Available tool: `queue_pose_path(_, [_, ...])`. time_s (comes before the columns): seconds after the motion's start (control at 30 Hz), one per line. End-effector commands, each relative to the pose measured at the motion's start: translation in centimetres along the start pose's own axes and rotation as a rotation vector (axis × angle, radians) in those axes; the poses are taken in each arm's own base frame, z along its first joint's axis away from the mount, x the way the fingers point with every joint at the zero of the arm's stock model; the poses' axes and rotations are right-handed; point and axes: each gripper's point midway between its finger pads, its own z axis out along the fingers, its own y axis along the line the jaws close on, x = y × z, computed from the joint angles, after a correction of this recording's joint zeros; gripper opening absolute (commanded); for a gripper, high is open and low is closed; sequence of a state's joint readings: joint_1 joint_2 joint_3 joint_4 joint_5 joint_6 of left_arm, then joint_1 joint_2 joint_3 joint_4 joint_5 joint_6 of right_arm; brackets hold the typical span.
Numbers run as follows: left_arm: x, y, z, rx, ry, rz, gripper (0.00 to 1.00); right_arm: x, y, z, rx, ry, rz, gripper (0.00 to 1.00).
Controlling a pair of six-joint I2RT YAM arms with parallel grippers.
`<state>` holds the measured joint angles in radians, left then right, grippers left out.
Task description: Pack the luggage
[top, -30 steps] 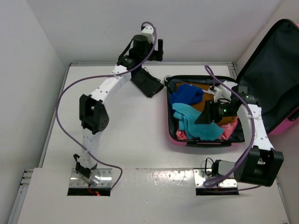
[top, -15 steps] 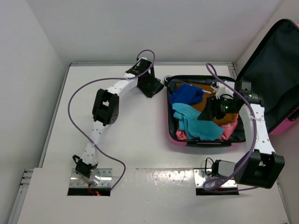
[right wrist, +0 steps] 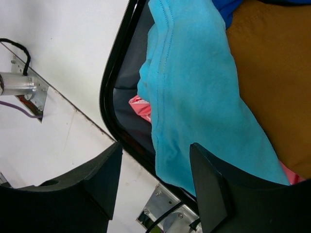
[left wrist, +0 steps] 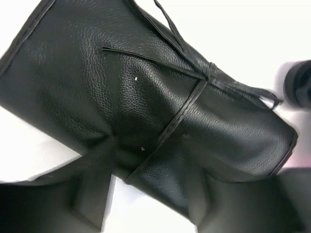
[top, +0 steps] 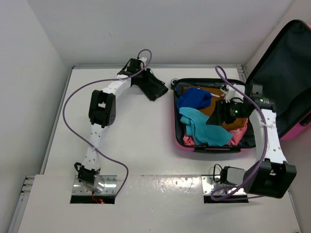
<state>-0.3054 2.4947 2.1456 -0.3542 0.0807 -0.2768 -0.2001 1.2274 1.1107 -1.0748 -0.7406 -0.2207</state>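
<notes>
Black leather pouch (left wrist: 146, 97) lies slantwise between the left jaws, grip unclear; the luggage (top: 284, 63) sits to their right, beneath parted, empty right jaws.

My blurred dark fingers (left wrist: 92, 194) straddle a black grained-leather rolled pouch (left wrist: 146, 82), tied with a thin black cord (left wrist: 187, 104), on the white tabletop (left wrist: 243, 29); contact looks likely.

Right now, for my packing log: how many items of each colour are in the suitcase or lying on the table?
Dark blue cloth: 1
Turquoise cloth: 1
Brown item: 1
Pink cloth: 1
Black pouch, outside the luggage: 1
Total: 5
</notes>
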Motion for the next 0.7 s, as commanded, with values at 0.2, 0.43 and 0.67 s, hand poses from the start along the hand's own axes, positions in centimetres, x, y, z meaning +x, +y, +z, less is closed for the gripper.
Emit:
queue_pose_path(0.2, [3.9,-3.6,-0.7,0.159,0.079,0.325,0.26,-2.0,-0.3,-0.6,0.032,-0.043,-0.056,0.58])
queue_pose_path(0.43, [2.4,-5.2,-3.6,0.152,0.028,0.421,0.00,-2.2,-0.4,-0.7,0.038,-0.048,-0.058,0.57])
queue_pose_path(0.67, [-9.6,-7.2,-11.0,0.264,-0.269,0.339,0.00,-5.1,-1.4,-2.1,0.106,-0.229,0.016,0.55])
